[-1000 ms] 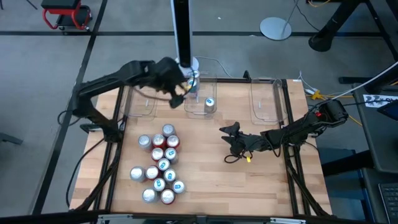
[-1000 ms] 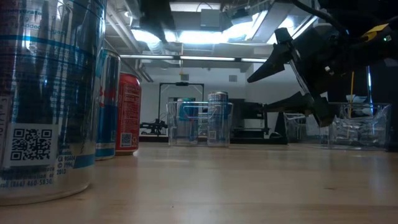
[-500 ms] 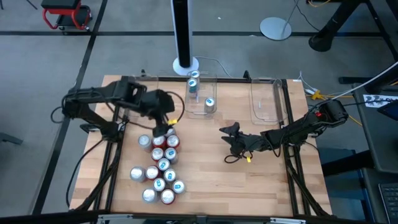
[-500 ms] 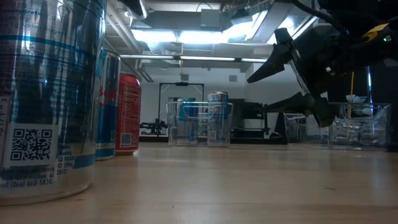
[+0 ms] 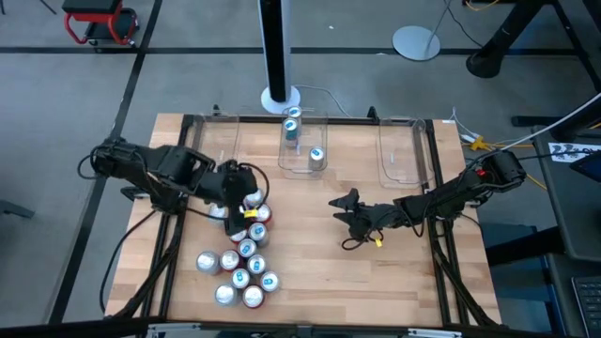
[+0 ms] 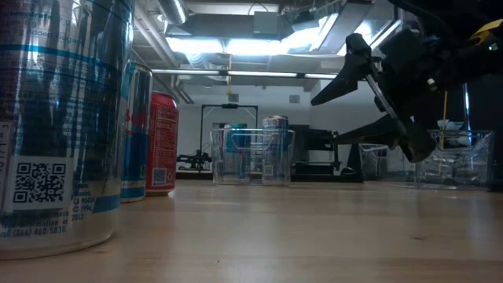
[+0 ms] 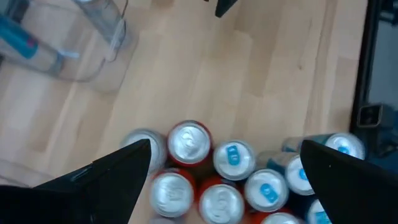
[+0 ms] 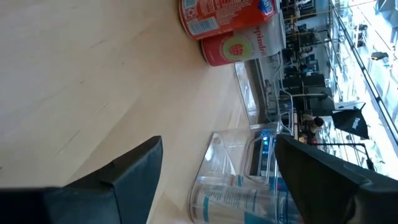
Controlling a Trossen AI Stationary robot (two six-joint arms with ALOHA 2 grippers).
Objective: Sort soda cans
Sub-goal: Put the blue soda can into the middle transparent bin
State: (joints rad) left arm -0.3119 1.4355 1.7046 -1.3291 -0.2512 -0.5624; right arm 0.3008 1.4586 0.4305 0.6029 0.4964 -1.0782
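Three slim silver-and-blue cans (image 5: 316, 158) already stand in the clear plastic middle bin (image 5: 302, 167) at the far edge of the pale wooden bench (image 5: 310, 253). The clear right-hand bin (image 5: 402, 155) looks empty; so does a further bin on the left. By my reckoning the sorting has barely started: a tight cluster of about a dozen red and silver-blue cans (image 5: 242, 252) waits on the near-left part of the bench.

The left hand (image 5: 242, 199) hovers over the far end of that cluster, fingers spread wide and holding nothing; its wrist view looks down on a red can with a silver top (image 7: 188, 142) between the fingers. The right hand (image 5: 352, 214) waits low over the bench centre, likewise spread open and empty.

The cans touch one another, so there is little finger room inside the pack. Bare bench lies between cluster and bins, and the black frame rails (image 5: 178, 235) run close along the left side.
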